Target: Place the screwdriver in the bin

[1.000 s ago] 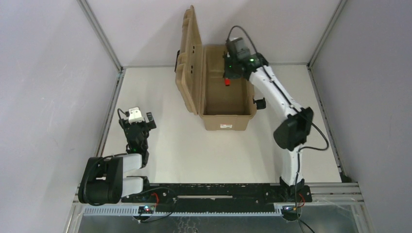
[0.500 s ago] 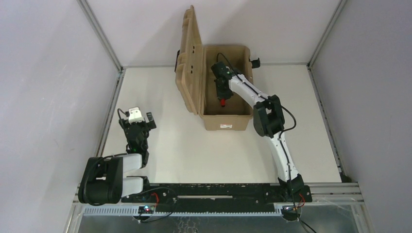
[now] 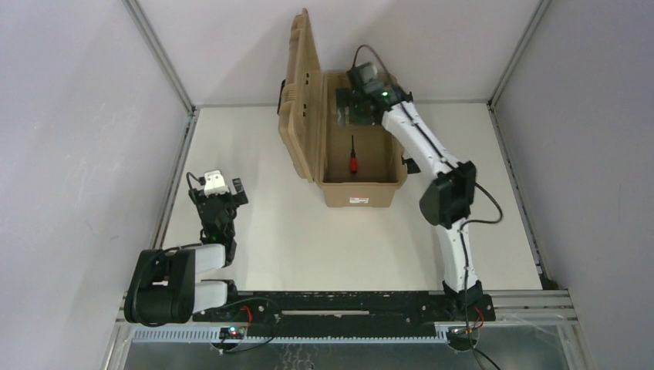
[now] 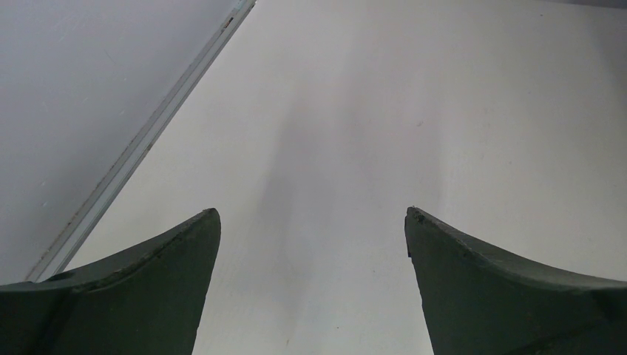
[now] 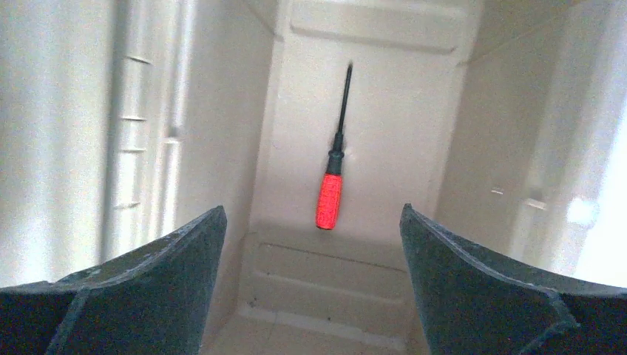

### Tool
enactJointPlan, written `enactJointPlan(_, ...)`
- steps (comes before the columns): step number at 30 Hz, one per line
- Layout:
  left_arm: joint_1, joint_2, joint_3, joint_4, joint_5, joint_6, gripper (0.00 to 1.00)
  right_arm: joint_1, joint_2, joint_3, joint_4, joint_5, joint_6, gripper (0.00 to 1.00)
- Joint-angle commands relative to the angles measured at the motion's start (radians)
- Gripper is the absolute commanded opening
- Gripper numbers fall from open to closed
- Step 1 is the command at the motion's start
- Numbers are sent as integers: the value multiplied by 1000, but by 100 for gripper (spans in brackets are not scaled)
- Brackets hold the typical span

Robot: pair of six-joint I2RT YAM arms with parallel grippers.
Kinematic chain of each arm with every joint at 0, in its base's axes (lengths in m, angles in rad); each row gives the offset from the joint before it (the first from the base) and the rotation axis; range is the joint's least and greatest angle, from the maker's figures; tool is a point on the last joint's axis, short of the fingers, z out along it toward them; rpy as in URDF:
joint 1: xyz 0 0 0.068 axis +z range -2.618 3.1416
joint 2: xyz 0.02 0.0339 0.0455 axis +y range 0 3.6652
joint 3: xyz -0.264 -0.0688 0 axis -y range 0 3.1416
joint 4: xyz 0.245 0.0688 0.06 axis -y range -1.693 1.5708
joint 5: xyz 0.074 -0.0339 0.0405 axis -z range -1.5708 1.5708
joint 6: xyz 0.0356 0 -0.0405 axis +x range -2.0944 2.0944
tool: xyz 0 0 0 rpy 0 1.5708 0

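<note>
Left side first: my left end effector point(image 3: 222, 187) sits low over the desk point(image 3: 308, 231) near its left edge, closer to the near-left corner than to the far one. Its wrist view shows the fingers point(image 4: 177, 251) spread wide, with only bare desk surface point(image 4: 370, 111) between them and nothing gripped. Moving right, the bin point(image 3: 362, 194) stands at the far edge of the desk, a little right of the middle. Its lid point(image 3: 305, 100) is open and stands upright along the bin's left side, and there is a small white label point(image 3: 359, 200) on the end facing me. The screwdriver point(image 3: 353, 158) lies flat on the bin floor, roughly centred between the long walls and toward the near end, with the red handle nearest me and the dark shaft pointing at the far edge. Nothing is touching it. Further right, the right arm reaches from the near-right of the desk over the bin's right wall, and my right end effector point(image 3: 348, 116) hangs over the far end of the bin, above the floor. From its wrist camera the fingers point(image 5: 170, 266) are spread apart and empty, and the screwdriver point(image 5: 330, 192) lies below, in the gap between them, clear of both.
</note>
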State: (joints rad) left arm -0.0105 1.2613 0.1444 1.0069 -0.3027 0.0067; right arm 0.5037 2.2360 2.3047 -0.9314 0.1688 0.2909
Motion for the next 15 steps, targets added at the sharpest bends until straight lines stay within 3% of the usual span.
enactJointPlan(1, 7, 1, 46, 59, 2, -1, 100, -54, -248, -10, -23, 54, -57, 96)
enactJointPlan(6, 7, 0, 47, 59, 1, -1, 100, -183, -366, -120, -48, 55, -93, 100)
enactJointPlan(15, 7, 1, 46, 59, 1, -1, 100, -532, -464, -294, 6, -30, -121, 100)
